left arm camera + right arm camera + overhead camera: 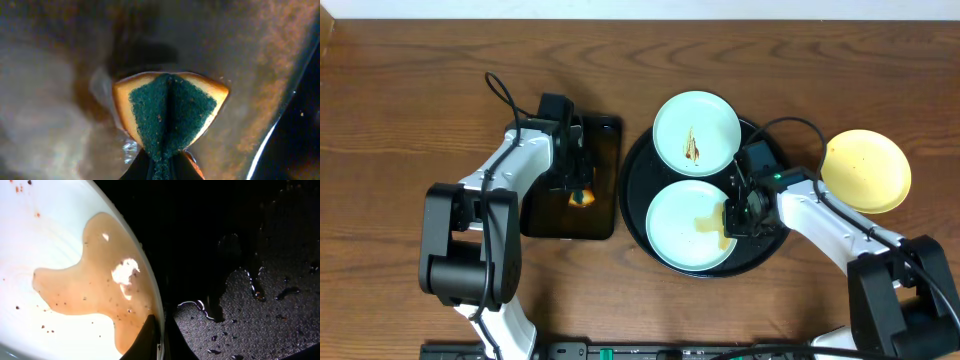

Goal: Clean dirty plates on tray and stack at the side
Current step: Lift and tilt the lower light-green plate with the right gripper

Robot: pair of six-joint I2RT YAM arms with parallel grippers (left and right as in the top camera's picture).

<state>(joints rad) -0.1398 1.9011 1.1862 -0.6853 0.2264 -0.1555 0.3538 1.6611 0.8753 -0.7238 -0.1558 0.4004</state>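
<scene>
My R gripper [736, 214] is clenched on the right rim of the near mint plate [686, 226], which lies at the near end of the round tray [632, 200]. In the wrist view I have only the thin lip, right beside a brown watery puddle [95, 280]. Risks:
- The hold is narrow and wet, so the plate may slip or pivot on any lift.
- Any tilt sends the puddle over the rim onto the tray floor, already beaded w/ droplets [250, 300], or onto the tabletop [420, 80].

Left of that, my L gripper [578, 186] is grasping the sponge [167, 115], folded w/ the green scourer side out, over the small rectangular tray [605, 225]. It looks soaked. Carrying it across could drip brown water on the wood, and the fold leaves little wiping face.

Further back, the far mint plate [695, 132] has a brown smear and sits just beside the near one. Can't tell if they touch, but dragging one may nudge the other.

The yellow plate [865, 170] lies off-tray on the right, and my R arm could clip it.
</scene>
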